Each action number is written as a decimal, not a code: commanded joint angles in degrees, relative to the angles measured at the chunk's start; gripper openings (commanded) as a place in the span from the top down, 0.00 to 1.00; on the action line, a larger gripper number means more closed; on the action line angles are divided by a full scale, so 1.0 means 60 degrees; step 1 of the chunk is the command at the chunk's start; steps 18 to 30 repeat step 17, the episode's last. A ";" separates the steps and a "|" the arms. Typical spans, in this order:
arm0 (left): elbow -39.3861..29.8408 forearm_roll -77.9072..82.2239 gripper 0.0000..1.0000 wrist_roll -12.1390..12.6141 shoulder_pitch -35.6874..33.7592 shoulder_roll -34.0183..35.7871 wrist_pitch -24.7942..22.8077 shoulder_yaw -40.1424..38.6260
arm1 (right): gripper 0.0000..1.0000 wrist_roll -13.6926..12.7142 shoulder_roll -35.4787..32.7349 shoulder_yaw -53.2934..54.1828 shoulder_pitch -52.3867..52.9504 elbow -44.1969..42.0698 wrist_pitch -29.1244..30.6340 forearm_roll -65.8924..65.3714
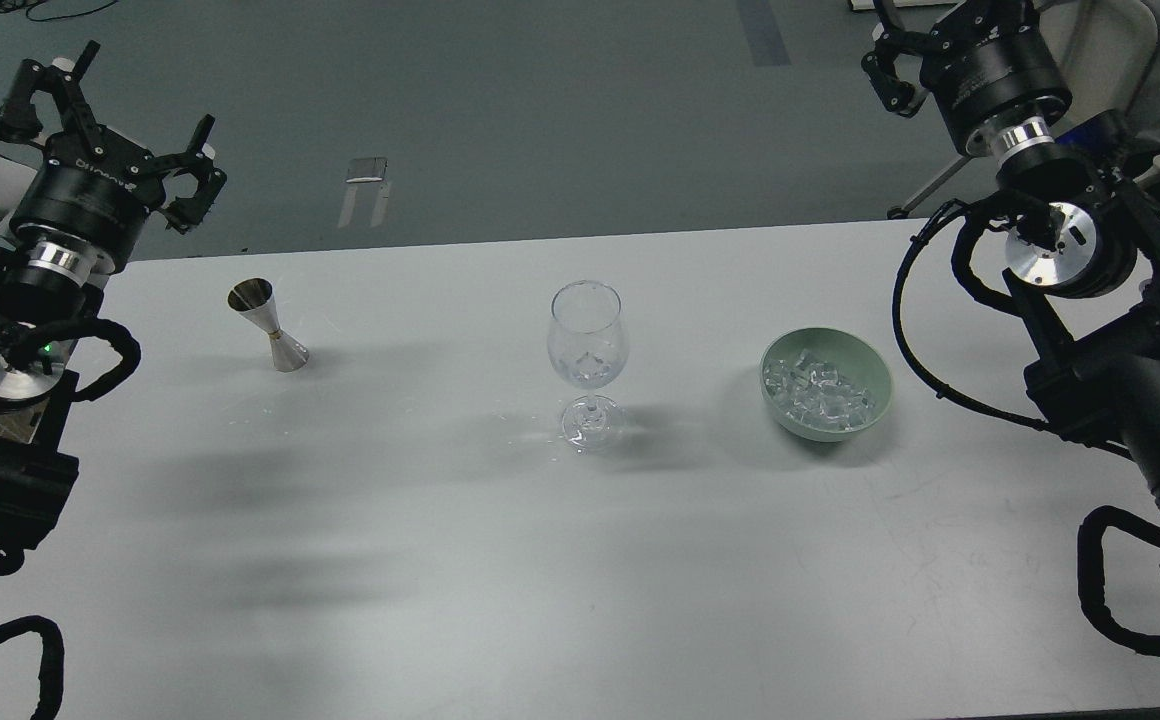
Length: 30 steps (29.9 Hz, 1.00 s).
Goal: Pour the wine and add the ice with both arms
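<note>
Two hands: left hand point(110, 120) spread, right hand point(905, 60) spread too. Pinch the slippery ice point(820, 392) gently; take the jigger point(268, 325) at its waist.

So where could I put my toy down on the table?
The whole near half of the table is bare. There's also room between the metal cup and the glass. The gap between glass and ice bowl is tighter.

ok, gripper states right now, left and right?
Left gripper: open, black prongs spread, holding nothing, raised past the white table's far edge.
Right gripper: partly cut off at the frame's top; open.
</note>
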 commanded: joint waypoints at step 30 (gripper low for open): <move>0.0524 0.0120 0.02 -0.0049 -0.0581 0.0163 0.0093 0.0119 | 0.00 0.0002 -0.0293 0.0040 0.0841 -0.0987 -0.0032 0.0000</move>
